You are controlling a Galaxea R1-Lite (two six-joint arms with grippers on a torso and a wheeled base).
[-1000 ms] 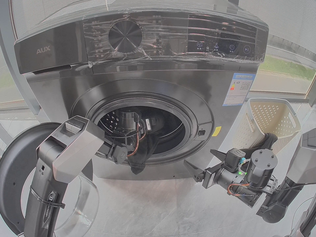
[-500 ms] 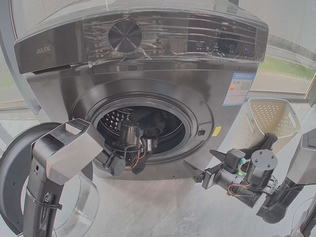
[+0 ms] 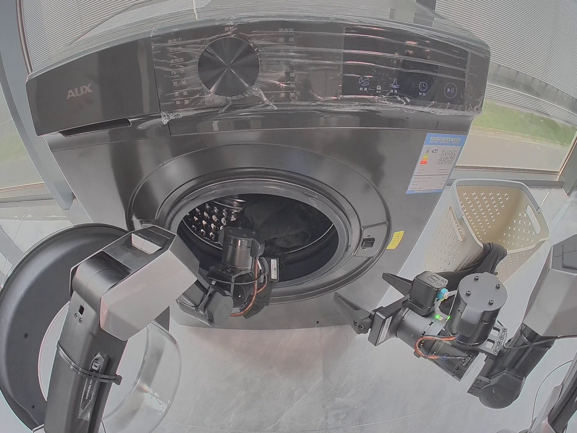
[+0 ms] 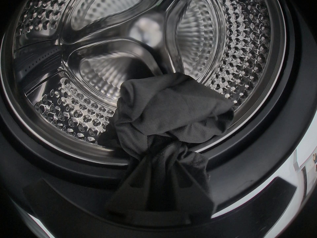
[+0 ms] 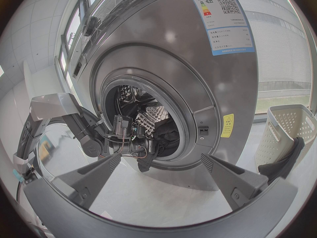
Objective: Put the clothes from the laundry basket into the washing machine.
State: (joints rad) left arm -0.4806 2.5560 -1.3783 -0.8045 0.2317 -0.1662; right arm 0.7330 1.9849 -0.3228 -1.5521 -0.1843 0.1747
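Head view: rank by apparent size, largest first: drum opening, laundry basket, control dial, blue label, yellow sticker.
1. drum opening
2. laundry basket, its lower part hidden
3. control dial and blue label: look about alike, so not ranked against each other
4. yellow sticker, the smallest

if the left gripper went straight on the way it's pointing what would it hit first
Most likely the dark garment bunched over the door seal, straight ahead of the left gripper; the drum lies behind it, though depth is unclear.

Daylight from the windows (image 3: pixel 523 133) glares on the washing machine (image 3: pixel 270 145), its drum (image 4: pixel 99 66) dim inside; fisheye distortion bows the edges.
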